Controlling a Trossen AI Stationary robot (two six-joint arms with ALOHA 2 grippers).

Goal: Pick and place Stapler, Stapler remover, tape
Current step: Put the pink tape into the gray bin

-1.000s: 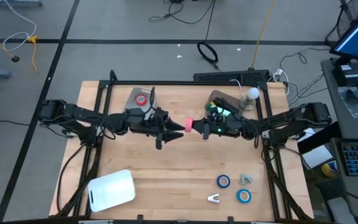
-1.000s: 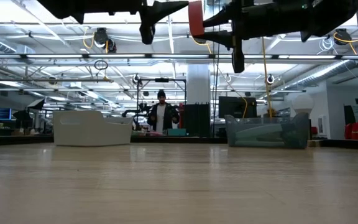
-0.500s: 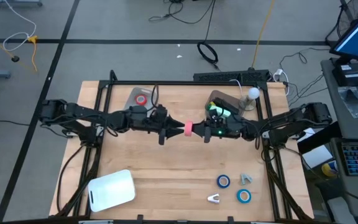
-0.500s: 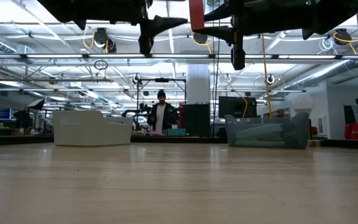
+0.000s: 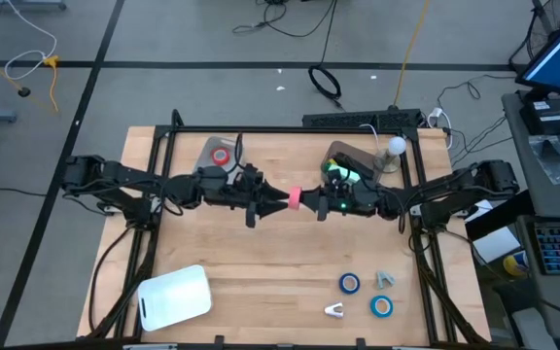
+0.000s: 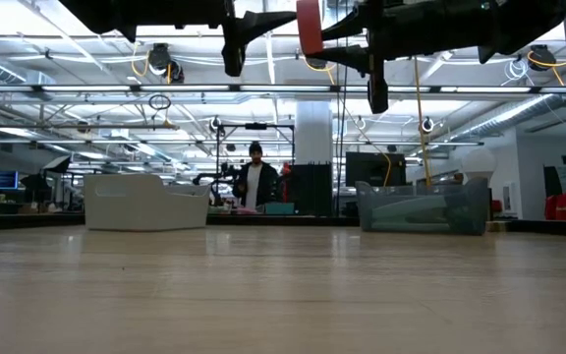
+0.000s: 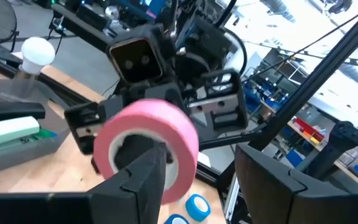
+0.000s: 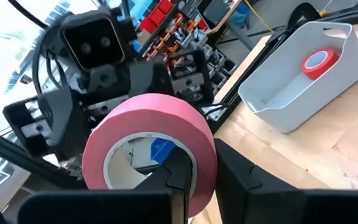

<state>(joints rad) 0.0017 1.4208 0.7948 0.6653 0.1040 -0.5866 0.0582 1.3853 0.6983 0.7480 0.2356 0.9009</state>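
Since a second ago your left tool (image 5: 272, 196) has stayed at the pink tape roll (image 5: 294, 198), fingers spread, one inside its white core. Your right tool (image 5: 309, 200) grips that roll by its wall, nearly shut, high over mid-table. Grey bin (image 8: 303, 81) holds one red roll (image 8: 319, 61). Clear bin (image 5: 350, 165) holds a green stapler (image 7: 8, 134). Two blue rolls (image 5: 350, 283) lie on the wooden table (image 5: 261, 262).

We see wooden table (image 5: 261, 253). On it: white lid (image 5: 174, 297) near front-left corner, grey bin (image 5: 218, 154) & clear bin (image 5: 353, 160) at back, two blue tape rolls (image 5: 349, 283) front-right w/ small metal bits (image 5: 334, 310).
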